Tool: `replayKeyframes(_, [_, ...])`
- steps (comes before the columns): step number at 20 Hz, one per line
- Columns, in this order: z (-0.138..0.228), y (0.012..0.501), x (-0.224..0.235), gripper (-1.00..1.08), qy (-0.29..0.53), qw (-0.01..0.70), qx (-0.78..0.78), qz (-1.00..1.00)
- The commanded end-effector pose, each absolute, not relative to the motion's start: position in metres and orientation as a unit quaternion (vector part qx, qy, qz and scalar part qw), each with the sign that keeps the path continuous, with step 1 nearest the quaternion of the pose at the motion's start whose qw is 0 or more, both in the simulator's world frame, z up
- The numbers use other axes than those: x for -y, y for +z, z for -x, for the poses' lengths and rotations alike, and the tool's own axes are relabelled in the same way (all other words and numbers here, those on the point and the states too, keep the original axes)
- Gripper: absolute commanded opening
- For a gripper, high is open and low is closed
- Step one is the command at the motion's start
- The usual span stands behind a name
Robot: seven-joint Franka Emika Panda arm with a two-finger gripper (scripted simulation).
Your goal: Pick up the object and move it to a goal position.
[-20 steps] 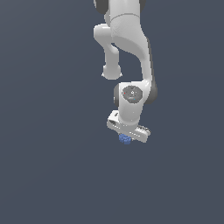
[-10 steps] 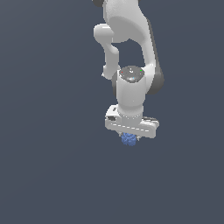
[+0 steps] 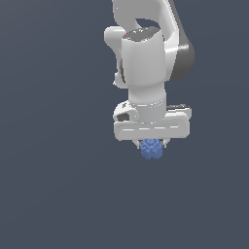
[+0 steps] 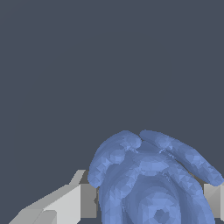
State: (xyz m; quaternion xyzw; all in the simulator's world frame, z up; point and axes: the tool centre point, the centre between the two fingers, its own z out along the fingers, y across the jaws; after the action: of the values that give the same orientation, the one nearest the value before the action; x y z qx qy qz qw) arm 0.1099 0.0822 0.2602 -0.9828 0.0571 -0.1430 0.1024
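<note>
The object [image 3: 151, 149] is a small blue knobbly chunk that hangs just under the white gripper [image 3: 151, 144]. The gripper is shut on it, and only the chunk's lower part shows below the gripper's wide body in the exterior view. In the wrist view the object [image 4: 151, 179] fills the lower middle of the picture, pinched between a grey-white finger [image 4: 70, 203] on one side and another finger [image 4: 213, 197] on the other. The arm stands upright above it, and the chunk is held off the ground.
A plain dark blue-grey surface [image 3: 53, 194] fills the background in both views. No goal marker or other object shows.
The arm has come much closer to the exterior camera and looms larger, carrying the blue chunk along in its grip. The chunk has stayed between the fingers.
</note>
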Motion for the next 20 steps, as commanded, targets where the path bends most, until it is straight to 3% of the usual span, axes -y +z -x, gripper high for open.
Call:
replayKeyframes(1, [-0.115, 0.287, -0.084, -1.0, -0.159, 0.114, -0.033, 0.98])
replayKeyframes(12, [-0.126, 0.402, -0.089, -1.0, -0.222, 0.165, 0.066, 0.959])
replayKeyframes(20, [-0.125, 0.456, -0.088, -1.0, -0.249, 0.189, 0.112, 0.943])
